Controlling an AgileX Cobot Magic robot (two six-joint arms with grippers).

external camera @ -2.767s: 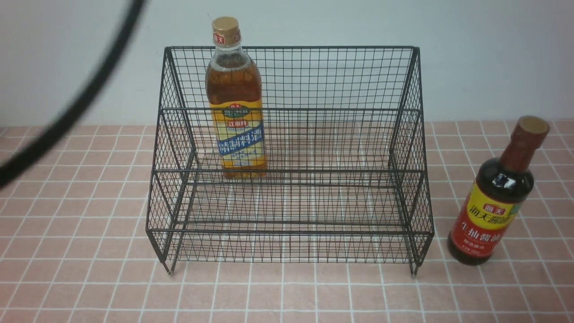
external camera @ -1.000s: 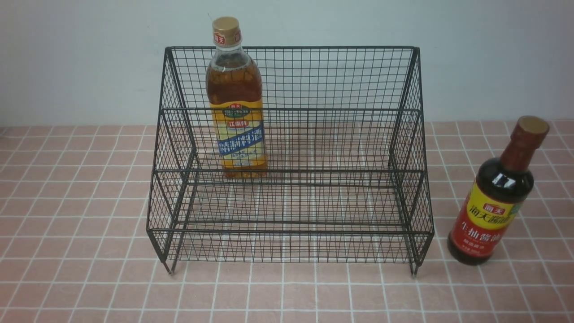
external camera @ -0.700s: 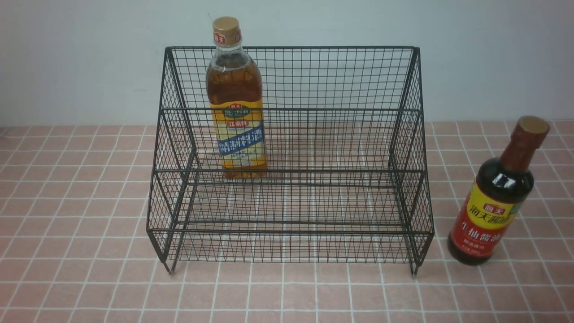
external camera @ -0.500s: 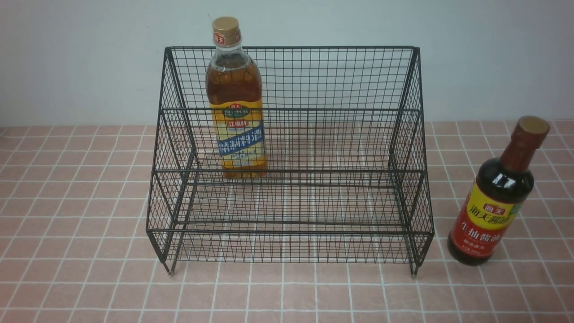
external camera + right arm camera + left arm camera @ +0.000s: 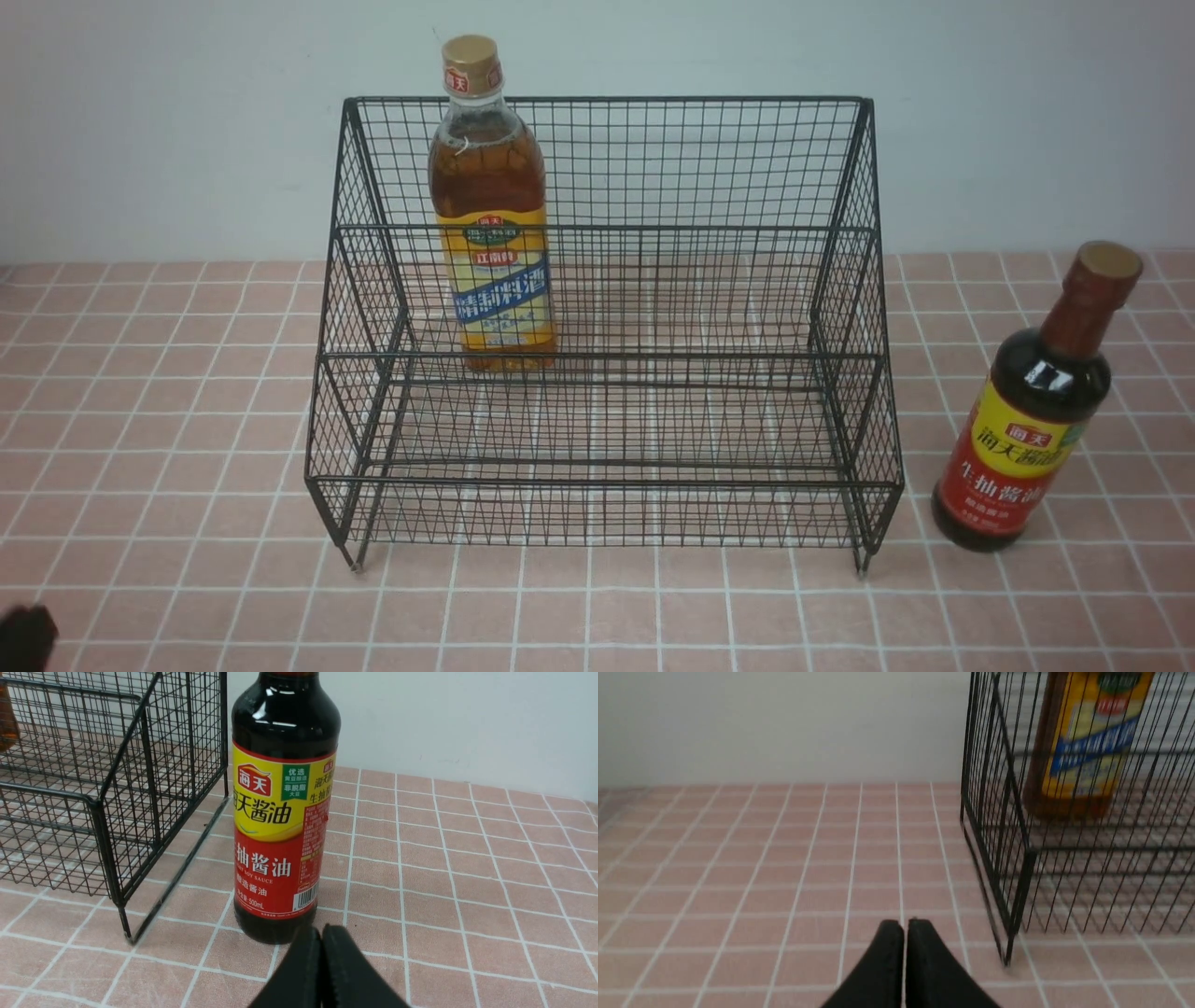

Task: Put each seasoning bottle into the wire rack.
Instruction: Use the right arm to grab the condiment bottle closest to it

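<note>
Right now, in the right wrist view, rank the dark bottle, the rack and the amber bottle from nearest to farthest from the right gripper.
1. Dark bottle: upright, just ahead of the right gripper.
2. Rack: beside that bottle, on the robot's left of it.
3. Amber bottle: inside the rack, toward its far left end.

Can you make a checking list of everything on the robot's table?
Surface: pink tiled table with white lines.
Job's things: amber bottle upright on the wire rack's upper shelf; dark bottle upright on the tiles, right of the rack.
Clutter: nothing seen.
Grippers: left gripper shut, empty, beside the rack; right gripper shut, empty, near the dark bottle.
Cables: nothing seen.
Surroundings: plain pale wall behind.
</note>
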